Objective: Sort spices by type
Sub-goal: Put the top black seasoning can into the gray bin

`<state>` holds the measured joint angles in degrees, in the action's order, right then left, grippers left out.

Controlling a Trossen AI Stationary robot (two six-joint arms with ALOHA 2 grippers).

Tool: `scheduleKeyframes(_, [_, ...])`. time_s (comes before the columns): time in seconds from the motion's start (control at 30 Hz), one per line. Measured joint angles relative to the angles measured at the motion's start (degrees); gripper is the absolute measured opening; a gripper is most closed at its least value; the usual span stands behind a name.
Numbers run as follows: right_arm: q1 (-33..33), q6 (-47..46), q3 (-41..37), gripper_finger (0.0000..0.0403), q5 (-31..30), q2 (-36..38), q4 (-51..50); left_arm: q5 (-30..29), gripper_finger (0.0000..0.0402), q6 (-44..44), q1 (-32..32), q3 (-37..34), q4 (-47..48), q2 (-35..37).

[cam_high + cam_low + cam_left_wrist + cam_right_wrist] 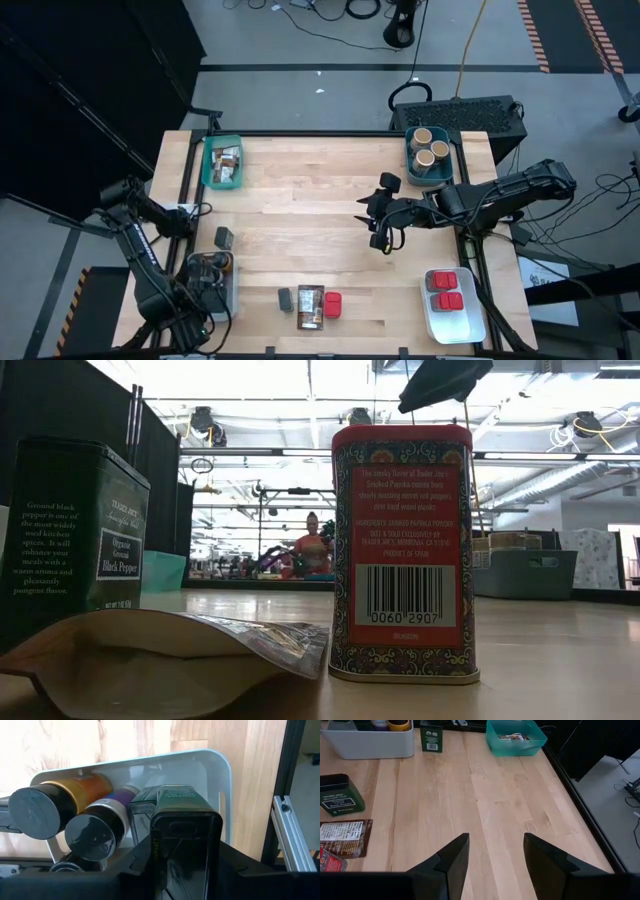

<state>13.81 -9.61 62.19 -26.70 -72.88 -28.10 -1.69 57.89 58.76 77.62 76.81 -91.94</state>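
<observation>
My left gripper (207, 270) points down over the white bin (220, 765) at the table's near left, shut on a dark green tin (185, 830). Beside the tin, dark-lidded jars (95, 832) lie in the bin. My right gripper (495, 855) hovers open over bare wood right of centre, holding nothing. Near the front edge stand a small dark tin (286, 298) and a red tin (332, 305), with a flat brown packet (311, 307) lying between them. Another dark tin (224, 238) stands just beyond the white bin. My left gripper pinches the dark green tin by its two opposite side walls (157, 855), one finger on each. The fingers come from above, pointing down. The tin stays upright in the hold, inside the white bin's outline; whether its lower end rests on the bin's floor is hidden.
A teal bin (222, 163) with packets stands far left. Another teal bin (430, 152) with tan cylinders stands far right. A white tray (452, 318) with red tins sits near right. The middle of the table is bare wood.
</observation>
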Motion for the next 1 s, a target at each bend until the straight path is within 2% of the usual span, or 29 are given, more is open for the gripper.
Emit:
scheduleKeyframes(0.63, [0.00, -0.20, 0.02, 0.0171, -0.02, -0.19, 0.00, -0.15, 0.0123, 0.30, 0.00, 3.54, 0.34, 0.10])
scheduleKeyframes(1.0, [0.00, -0.13, 0.04, 0.0171, 0.00, -0.48, 0.00, -0.19, 0.0123, 4.29, 1.92, 1.30, 0.25, 0.17])
